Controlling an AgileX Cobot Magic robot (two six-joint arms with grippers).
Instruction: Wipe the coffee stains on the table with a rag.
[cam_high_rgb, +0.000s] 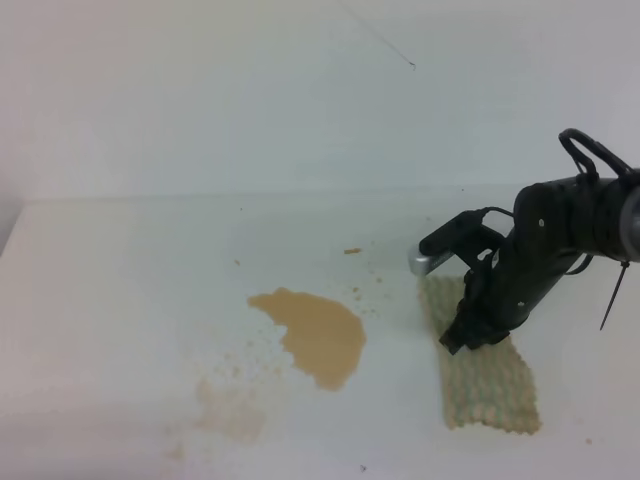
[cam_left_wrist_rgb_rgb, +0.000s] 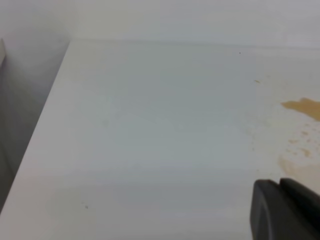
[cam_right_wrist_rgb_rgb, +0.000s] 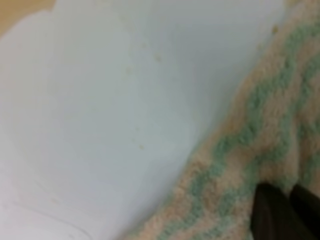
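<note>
Right tool (cam_high_rgb: 468, 338) pressed into rag (cam_high_rgb: 492, 385), tips buried, pinch unclear, left tool (cam_left_wrist_rgb_rgb: 285, 210) cropped, state unreadable

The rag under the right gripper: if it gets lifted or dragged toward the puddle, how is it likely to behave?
The rag lies flat and thin on the table, so it probably droops when lifted. Its nubby weave in the right wrist view suggests that it grips rather than slides, so it may bunch if dragged. The right gripper presses near one edge; the far end would likely trail.
</note>
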